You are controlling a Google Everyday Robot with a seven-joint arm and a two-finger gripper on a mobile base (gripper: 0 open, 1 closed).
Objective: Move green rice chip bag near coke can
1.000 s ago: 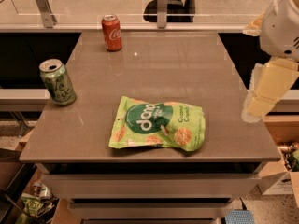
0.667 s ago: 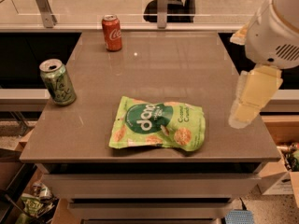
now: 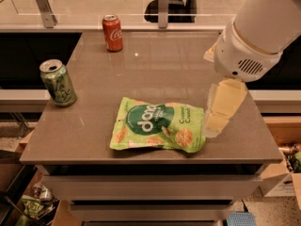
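Note:
The green rice chip bag (image 3: 159, 125) lies flat on the grey-brown table (image 3: 155, 69), near its front edge. It is light green with a dark green circle and pictures of orange chips. The coke can (image 3: 113, 33) stands upright at the table's back edge, left of centre. My gripper (image 3: 220, 109), with pale yellow fingers, hangs from the white arm at the right. It hovers just beside the bag's right edge, low over the table. Nothing is held in it.
A green can with pale lettering (image 3: 57, 83) stands near the table's left edge. A counter with metal posts (image 3: 43, 6) runs behind the table. Boxes and clutter sit on the floor at the lower left and right.
My arm and gripper have moved left and down from the table's right edge towards the bag's right side. The bag and both cans have not moved.

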